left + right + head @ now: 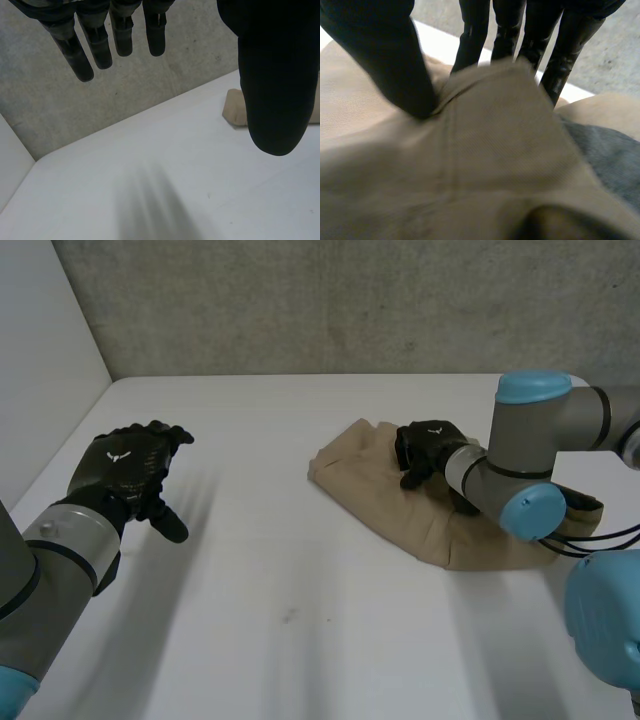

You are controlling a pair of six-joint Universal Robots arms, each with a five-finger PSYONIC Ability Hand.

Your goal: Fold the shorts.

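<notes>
White table (300, 630) holds one shorts (368, 482).

One pair of shorts (380, 495), apparently a single garment, one table (300, 620), and two hands: left hand (125, 465), right hand (430, 445).

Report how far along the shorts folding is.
Done: the tan shorts lie gathered in a rough heap, not spread flat. In hand: the right hand pinches a raised ridge of the cloth between thumb and fingers. The left hand hangs open over the bare table, apart from the shorts. Left: a neat, flat fold is not yet made.
</notes>
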